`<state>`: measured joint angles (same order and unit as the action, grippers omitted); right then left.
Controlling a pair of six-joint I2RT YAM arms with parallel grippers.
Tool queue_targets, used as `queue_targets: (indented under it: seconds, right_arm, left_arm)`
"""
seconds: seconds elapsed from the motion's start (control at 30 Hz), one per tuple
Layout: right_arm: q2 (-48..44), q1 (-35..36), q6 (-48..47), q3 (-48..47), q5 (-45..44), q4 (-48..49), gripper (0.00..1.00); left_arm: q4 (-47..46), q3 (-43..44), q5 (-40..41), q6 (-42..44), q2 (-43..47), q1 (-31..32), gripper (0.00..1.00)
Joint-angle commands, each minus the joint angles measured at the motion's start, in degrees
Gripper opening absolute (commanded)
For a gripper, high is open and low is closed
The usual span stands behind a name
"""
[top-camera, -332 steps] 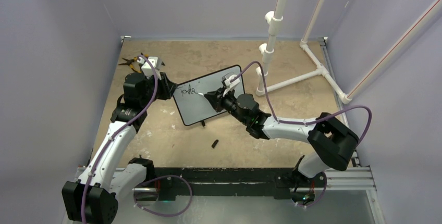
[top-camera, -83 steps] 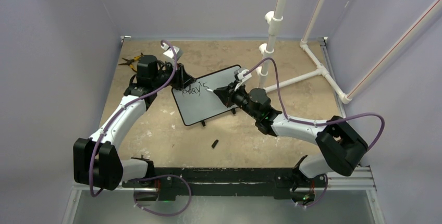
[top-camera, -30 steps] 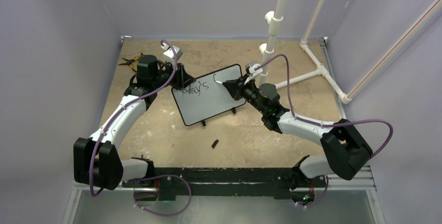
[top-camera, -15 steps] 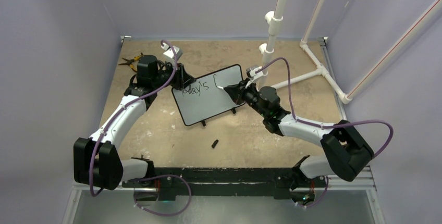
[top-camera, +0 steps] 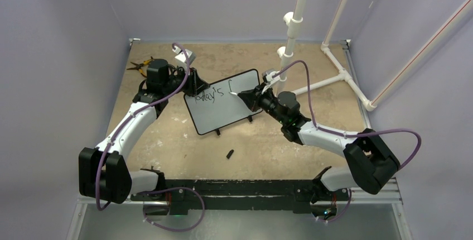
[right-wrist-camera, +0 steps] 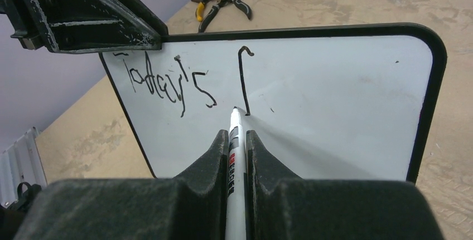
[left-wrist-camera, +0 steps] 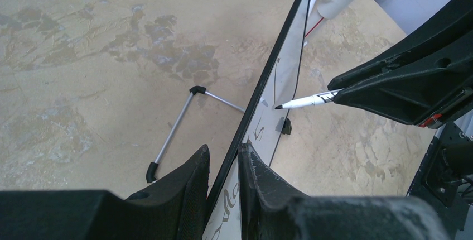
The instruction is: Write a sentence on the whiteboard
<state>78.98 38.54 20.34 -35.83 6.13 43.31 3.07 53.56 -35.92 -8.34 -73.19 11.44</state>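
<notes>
The whiteboard (top-camera: 220, 114) stands tilted on the table (top-camera: 184, 145) between the 2 arms. The left gripper (left-wrist-camera: 223, 152) is clamped over its upper left edge, and the right gripper (right-wrist-camera: 237, 135) is closed tight on the marker (right-wrist-camera: 233, 124). The marker's tip seems to rest at the foot of a tall hooked stroke. The sentence (right-wrist-camera: 165, 81) so far is 1 word, "Today's", plus that stroke. The main risk is pressure. If the marker pushes too hard, the board could pivot in the left gripper's narrow hold or rock back on its wire stand (left-wrist-camera: 174, 130), and the next letters would skip or smear. Too light a touch would leave gaps in the line. The pen could also slide back between the 2 fingers (right-wrist-camera: 216, 149). Room is another risk: about half of the first line remains before the right frame, so overly large letters could crowd the first line.
</notes>
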Motion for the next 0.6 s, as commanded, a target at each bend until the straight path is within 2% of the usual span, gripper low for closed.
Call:
queue_targets:
  seconds: [0.0,0.57]
  right_arm:
    - [-1.37,-0.25,-1.08,-2.93,-1.81,2.82,0.00]
    - [2.51,-0.23,-1.51,-5.28,-3.45,3.75,0.00]
  left_arm:
    - [1.35,-1.20,0.06,-0.02,-0.73,0.51,0.23]
    - [1.32,-1.11,0.11,0.08,-1.34,0.51,0.23]
